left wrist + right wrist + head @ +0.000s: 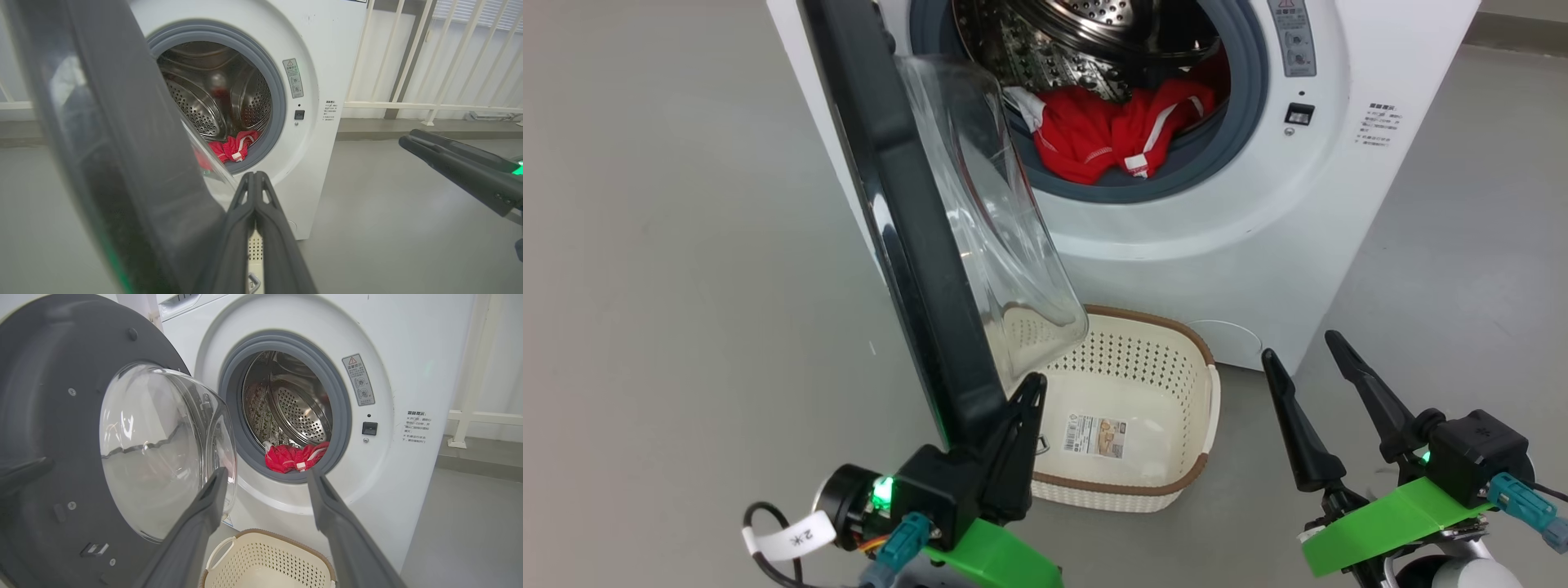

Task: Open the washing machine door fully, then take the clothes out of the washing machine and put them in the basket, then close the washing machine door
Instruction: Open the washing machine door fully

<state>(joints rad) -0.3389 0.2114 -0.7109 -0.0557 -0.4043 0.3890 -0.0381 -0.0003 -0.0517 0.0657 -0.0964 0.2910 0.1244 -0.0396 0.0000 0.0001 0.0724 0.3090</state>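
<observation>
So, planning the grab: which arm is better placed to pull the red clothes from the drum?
Right, probably. The right gripper is open, free and facing the clothes; the left gripper is shut, close beside the rim of the washing machine door.

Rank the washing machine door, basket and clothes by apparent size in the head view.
1. washing machine door, nearest the camera, which inflates it.
2. basket, partly behind the door.
3. clothes, smallest.

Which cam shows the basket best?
Head view: the basket shows nearly whole, empty, sticker on its bottom, one corner behind the washing machine door. Right wrist view catches one end at the bottom edge; left wrist view, a perforated sliver.
</observation>
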